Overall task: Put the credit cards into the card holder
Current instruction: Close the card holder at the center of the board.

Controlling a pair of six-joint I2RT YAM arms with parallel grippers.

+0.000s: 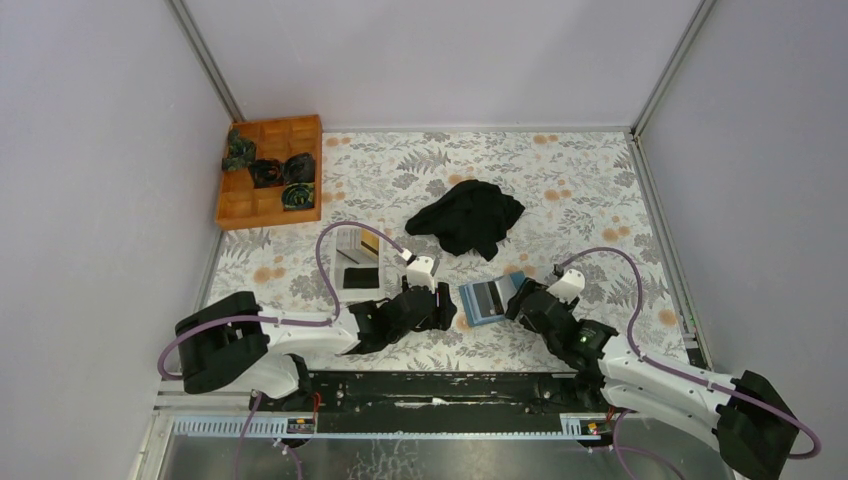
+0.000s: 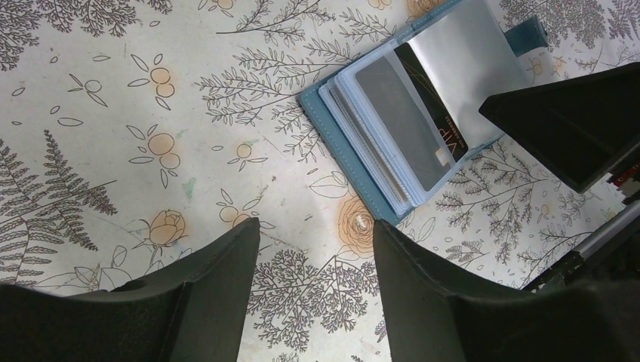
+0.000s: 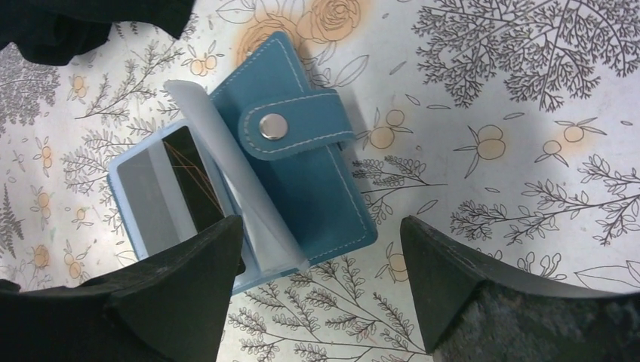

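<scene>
The card holder (image 1: 485, 300) is lying open on the flowery table (image 1: 580, 180), close to the near edge at 6 o'clock. The two grippers are sitting on each side of it. The left gripper (image 1: 447, 303) is just beside it at 9 o'clock, and the right gripper (image 1: 515, 300) is just beside it at 3 o'clock.

In the left wrist view, the left gripper (image 2: 315, 226) is spreading its fingers (image 2: 219, 286) wide. Only table is showing between them, so it is holding nothing. The card holder (image 2: 355, 151) is lying at 1 o'clock from them, not touching. A black card (image 2: 445, 124) and a grey card (image 2: 396, 121) are showing through its clear pages.

In the right wrist view, the right gripper (image 3: 321, 220) is closing its wide-open fingers (image 3: 181, 286), and it is not gripping anything. The card holder (image 3: 317, 181) is lying just past the fingertips at 11 o'clock. One finger is covering its corner, and I cannot tell if it is touching. The other finger is apart from it. One clear page (image 3: 219, 151) is standing up, and the snap strap (image 3: 294, 124) is lying flat on the blue cover.

A black cloth (image 1: 468, 220) is lying at 12 o'clock from the holder. A white tray (image 1: 352, 245) is sitting at 10 o'clock from the left gripper, with one more black card (image 1: 360, 277) in it. A wooden tray (image 1: 262, 205) is sitting in the far corner at 10 o'clock
</scene>
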